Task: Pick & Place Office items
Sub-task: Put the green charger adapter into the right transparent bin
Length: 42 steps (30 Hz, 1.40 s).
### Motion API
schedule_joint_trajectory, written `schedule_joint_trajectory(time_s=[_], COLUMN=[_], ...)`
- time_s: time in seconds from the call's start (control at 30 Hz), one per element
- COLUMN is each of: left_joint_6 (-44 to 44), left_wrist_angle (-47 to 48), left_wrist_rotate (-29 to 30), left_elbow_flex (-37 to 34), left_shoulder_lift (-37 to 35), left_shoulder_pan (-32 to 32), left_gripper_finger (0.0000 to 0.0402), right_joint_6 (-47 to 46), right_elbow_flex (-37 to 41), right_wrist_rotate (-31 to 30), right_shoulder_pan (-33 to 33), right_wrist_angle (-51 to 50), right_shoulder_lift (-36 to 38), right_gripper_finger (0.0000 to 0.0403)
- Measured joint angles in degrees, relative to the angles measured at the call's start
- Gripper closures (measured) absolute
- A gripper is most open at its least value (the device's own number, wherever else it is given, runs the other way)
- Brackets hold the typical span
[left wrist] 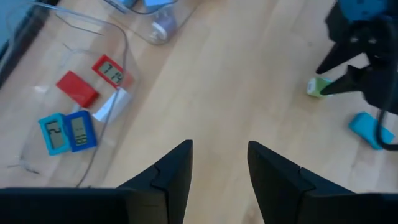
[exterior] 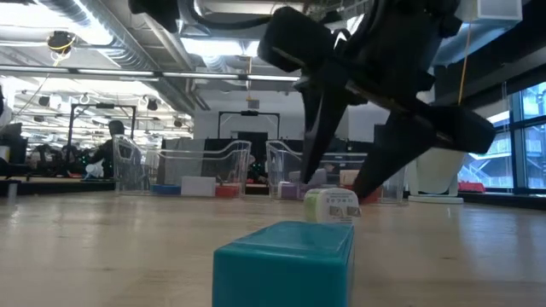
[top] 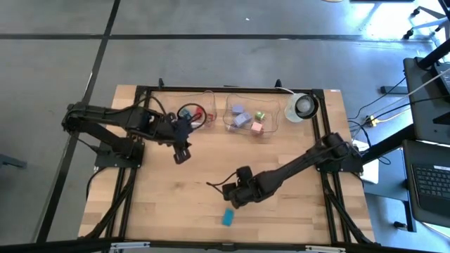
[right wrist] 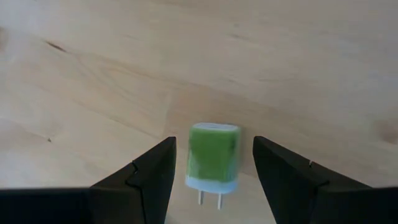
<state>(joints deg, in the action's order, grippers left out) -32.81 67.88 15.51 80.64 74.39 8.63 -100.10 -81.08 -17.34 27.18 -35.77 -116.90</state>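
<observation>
A small green-and-white plug-shaped piece (right wrist: 213,155) lies flat on the wood, its two prongs pointing back toward the wrist. My right gripper (right wrist: 213,145) is open and low over the table's near middle (top: 230,191). One finger stands on each side of the piece, with a gap on both sides. A teal block (top: 228,217) lies just nearer the near edge and fills the foreground of the low view (exterior: 286,260). My left gripper (top: 181,153) is open and holds nothing. It hovers over bare wood (left wrist: 219,152) beside the left tray.
Two clear trays stand along the far edge. The left tray (top: 205,95) holds red and blue pieces (left wrist: 78,87), the right tray (top: 271,112) lilac, green and pink ones (top: 246,119). A white cup-like container stands at the far right. Bare wood lies between the arms.
</observation>
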Motion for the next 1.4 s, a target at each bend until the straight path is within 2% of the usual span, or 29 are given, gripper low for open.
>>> schedule_joint_trajectory(time_s=[0.37, 0.47, 0.67, 0.87, 0.97, 1.13, 1.3, 1.4], left_joint_6=[-1.1, -1.1, -1.0, -0.3, -0.3, -0.4, -0.5, -0.5], left_wrist_angle=[0.0, 0.0, 0.0, 0.0, 0.0, 0.0, 0.0, 0.0], left_wrist_rotate=[3.0, 3.7, 6.2, 7.6, 7.6, 9.4, 14.7, 19.4], left_elbow_flex=[0.0, 0.0, 0.0, 0.0, 0.0, 0.0, 0.0, 0.0], left_shoulder_lift=[0.0, 0.0, 0.0, 0.0, 0.0, 0.0, 0.0, 0.0], left_shoulder_pan=[5.0, 5.4, 5.6, 5.6, 5.6, 5.6, 5.6, 5.6], left_gripper_finger=[0.0256, 0.0256, 0.0256, 0.0259, 0.0257, 0.0257, 0.0258, 0.0259], right_joint_6=[3.8, 5.6, 6.5, 8.3, 10.1, 15.9, 28.6, 40.4], right_elbow_flex=[-0.1, -0.1, -0.1, 0.1, 0.1, 0.1, 0.0, 0.0], right_wrist_rotate=[-0.6, -0.9, -0.9, 0.1, -4.1, -15.3, -29.2, -38.1], right_shoulder_pan=[0.3, 0.3, 0.3, 0.2, 0.1, -0.6, -1.1, -1.1], right_wrist_angle=[1.3, 1.1, 1.1, 1.1, 0.9, 0.4, 2.4, 5.8], right_shoulder_lift=[-3.4, -3.5, -3.5, -2.2, 1.4, 9.4, 18.0, 22.3], right_gripper_finger=[0.0188, 0.0205, 0.0273, 0.0273, 0.0273, 0.0268, 0.0268, 0.0268])
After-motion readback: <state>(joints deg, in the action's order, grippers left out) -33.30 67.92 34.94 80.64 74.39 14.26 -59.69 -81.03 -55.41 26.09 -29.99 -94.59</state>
